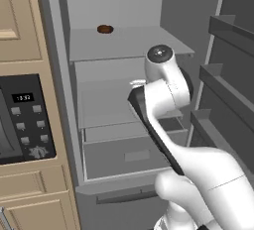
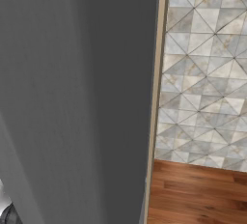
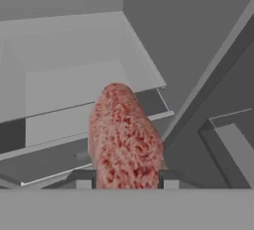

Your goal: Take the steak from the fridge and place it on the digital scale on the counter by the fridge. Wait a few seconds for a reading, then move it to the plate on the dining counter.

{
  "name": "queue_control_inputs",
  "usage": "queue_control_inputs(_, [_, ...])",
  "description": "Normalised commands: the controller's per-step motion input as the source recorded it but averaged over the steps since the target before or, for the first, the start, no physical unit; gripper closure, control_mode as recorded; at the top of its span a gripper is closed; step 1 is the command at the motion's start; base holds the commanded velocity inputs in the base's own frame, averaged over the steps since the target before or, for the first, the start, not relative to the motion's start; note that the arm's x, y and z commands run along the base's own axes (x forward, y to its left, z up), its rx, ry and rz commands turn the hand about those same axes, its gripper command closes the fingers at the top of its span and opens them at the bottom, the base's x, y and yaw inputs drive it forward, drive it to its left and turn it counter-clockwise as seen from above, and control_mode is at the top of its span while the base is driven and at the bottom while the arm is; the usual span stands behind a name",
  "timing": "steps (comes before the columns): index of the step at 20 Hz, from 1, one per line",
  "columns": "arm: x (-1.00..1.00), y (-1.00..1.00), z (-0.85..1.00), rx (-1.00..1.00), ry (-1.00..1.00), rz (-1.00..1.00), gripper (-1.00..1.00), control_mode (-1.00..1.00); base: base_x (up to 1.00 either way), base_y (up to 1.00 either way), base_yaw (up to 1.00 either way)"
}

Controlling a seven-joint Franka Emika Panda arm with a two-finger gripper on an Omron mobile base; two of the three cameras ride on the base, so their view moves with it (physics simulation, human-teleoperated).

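Observation:
The steak (image 3: 124, 135), a pinkish-red marbled slab, stands up between my two finger tips in the hand view, and my gripper (image 3: 126, 180) is shut on its lower end. It hangs in front of the pale grey shelves and the drawer (image 3: 59, 162) inside the fridge (image 1: 119, 1). In the left base view my white arm (image 1: 166, 87) is in front of the open fridge at middle-shelf height. The digital scale, the plate and the dining counter are out of view.
A dark brown doughnut-like item (image 1: 104, 28) lies on the fridge's top shelf. The door's racks (image 1: 225, 83) stand close on the right. An oven panel (image 1: 25, 117) sits in beige cabinets to the left. A grey fridge wall (image 2: 72, 97), tiles (image 2: 207, 63) and reddish-brown wood (image 2: 198, 194) are in the right base view.

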Motion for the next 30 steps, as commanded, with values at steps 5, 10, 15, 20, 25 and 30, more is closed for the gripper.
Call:
queue_control_inputs(5, [-0.01,0.0,-0.05,0.0,0.01,0.0,1.0,1.0,0.0,0.0,0.0])
queue_control_inputs(10, [0.0,0.0,0.0,0.0,0.0,0.0,1.0,1.0,-0.37,0.51,0.03])
queue_control_inputs(15, [0.0,0.0,0.0,0.0,0.0,0.0,1.0,1.0,-0.23,1.0,0.04])
queue_control_inputs(20, [0.0,0.0,0.0,0.0,0.0,0.0,1.0,1.0,-0.02,1.0,0.08])
queue_control_inputs(25, [0.0,0.0,0.0,0.0,0.0,0.0,1.0,1.0,-0.17,1.0,0.39])
queue_control_inputs(30, [0.0,0.0,0.0,0.0,0.0,0.0,1.0,1.0,-0.41,0.91,0.66])
